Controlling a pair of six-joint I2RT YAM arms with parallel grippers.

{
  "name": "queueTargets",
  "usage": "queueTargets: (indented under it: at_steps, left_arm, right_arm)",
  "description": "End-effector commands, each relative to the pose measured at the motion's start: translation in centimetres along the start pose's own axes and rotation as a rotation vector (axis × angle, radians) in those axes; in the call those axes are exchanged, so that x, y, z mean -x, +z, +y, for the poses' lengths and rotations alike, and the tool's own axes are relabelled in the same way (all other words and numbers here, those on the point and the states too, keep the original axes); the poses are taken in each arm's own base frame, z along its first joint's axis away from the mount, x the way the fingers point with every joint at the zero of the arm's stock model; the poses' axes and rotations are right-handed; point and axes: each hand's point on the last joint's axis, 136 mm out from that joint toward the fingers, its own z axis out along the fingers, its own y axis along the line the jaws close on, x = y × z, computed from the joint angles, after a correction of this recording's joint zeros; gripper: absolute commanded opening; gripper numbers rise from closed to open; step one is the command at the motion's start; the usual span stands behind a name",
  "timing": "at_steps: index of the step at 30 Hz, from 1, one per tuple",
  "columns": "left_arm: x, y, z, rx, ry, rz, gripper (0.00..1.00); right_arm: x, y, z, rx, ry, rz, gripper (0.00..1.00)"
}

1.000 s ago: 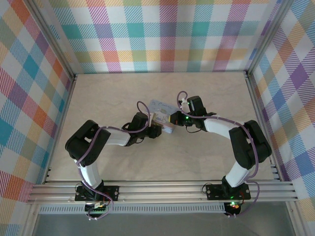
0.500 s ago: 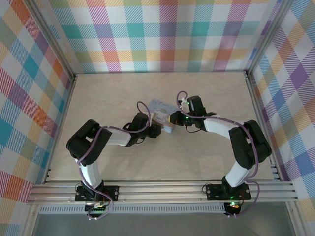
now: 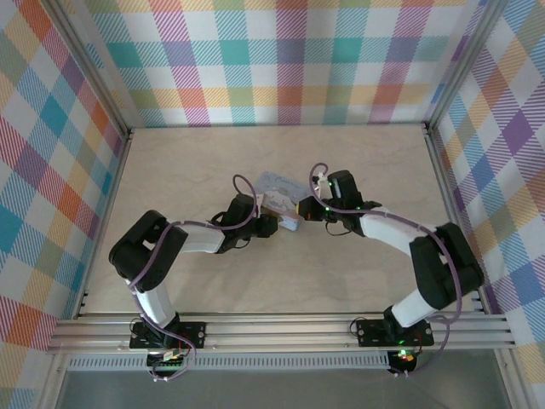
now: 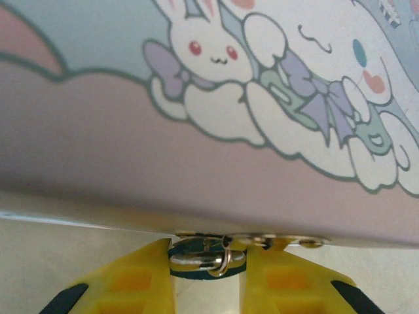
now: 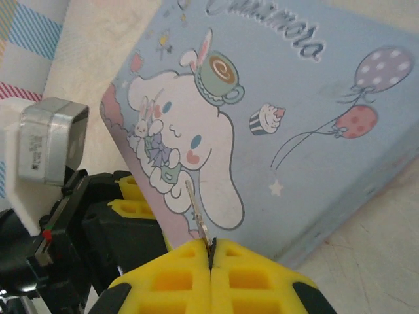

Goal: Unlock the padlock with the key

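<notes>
Overhead, finds left gripper (image 3: 279, 220) and right gripper (image 3: 300, 210) nose to nose at the tin box (image 3: 277, 181), mid-table. From left wrist, sees fingers (image 4: 141, 281) narrowly parted, pinching the padlock (image 4: 203, 260) under the box's edge. From right wrist, sees fingers (image 5: 170, 275) pressed together on the key (image 5: 196, 212), blade poking up before the lid.

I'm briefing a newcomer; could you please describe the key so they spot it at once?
Find the light blue cartoon-print tin box. Beside it, the right gripper pinches a thin silvery metal key between shut yellow fingers. It is a plain pale sliver, unlike the printed tin.
</notes>
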Motion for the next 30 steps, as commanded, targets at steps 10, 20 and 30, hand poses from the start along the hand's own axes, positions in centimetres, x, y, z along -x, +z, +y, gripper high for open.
queueTargets:
  at_steps: [10, 20, 30]
  left_arm:
    - [1.6, -2.3, -5.1, -0.140, -0.180, 0.084, 0.15]
    - [1.6, -2.8, -5.7, -0.115, -0.303, 0.149, 0.12]
    - [1.8, -3.0, -5.7, -0.110, -0.362, 0.140, 0.12]
  right_arm:
    - [-5.3, -2.6, 1.1, 0.016, -0.244, -0.109, 0.00]
    - [-7.6, -0.8, 1.1, 0.031, -0.318, -0.185, 0.00]
    - [-6.9, 1.6, 1.3, 0.043, -0.325, -0.261, 0.00]
